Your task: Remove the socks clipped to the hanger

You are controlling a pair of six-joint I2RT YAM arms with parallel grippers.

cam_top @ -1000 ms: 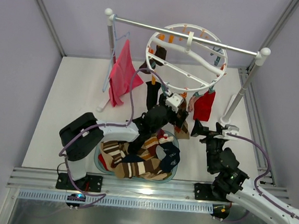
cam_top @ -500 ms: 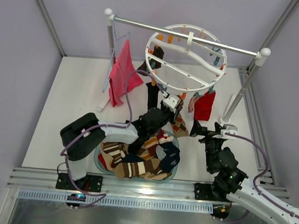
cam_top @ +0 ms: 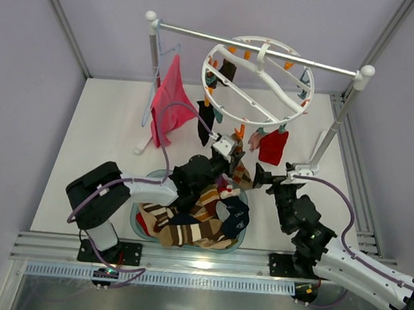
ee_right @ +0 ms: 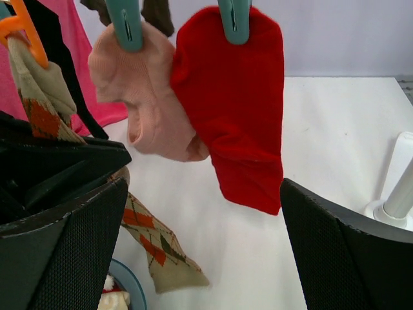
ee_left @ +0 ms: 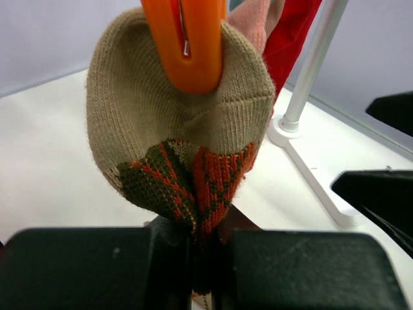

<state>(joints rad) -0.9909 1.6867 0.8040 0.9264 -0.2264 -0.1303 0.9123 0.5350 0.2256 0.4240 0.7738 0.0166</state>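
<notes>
The hanger [cam_top: 257, 123], a white spoked ring, hangs tilted from the rail. My left gripper [cam_top: 229, 154] [ee_left: 205, 252] is shut on the middle of a beige sock with an orange and green pattern [ee_left: 181, 129]. An orange clip [ee_left: 187, 45] still holds that sock's top. My right gripper [cam_top: 263, 176] [ee_right: 203, 187] is open just below a red sock [ee_right: 239, 97] and a pink sock [ee_right: 145, 97], touching neither. Both hang from teal clips [ee_right: 126, 22]. A black sock [cam_top: 205, 121] and a dark sock [cam_top: 227, 70] hang on the ring's left side.
A light-blue basin [cam_top: 137, 229] full of striped and patterned socks sits between the arm bases. A pink cloth [cam_top: 169, 101] hangs at the left end of the metal rail [cam_top: 203, 35]. The rail's right white post [cam_top: 338, 119] and its foot [ee_left: 303, 161] stand close to both grippers.
My left gripper has shut on the patterned sock and drawn it sideways. The ring has tilted and swung with the pull. The right gripper has edged toward the red sock.
</notes>
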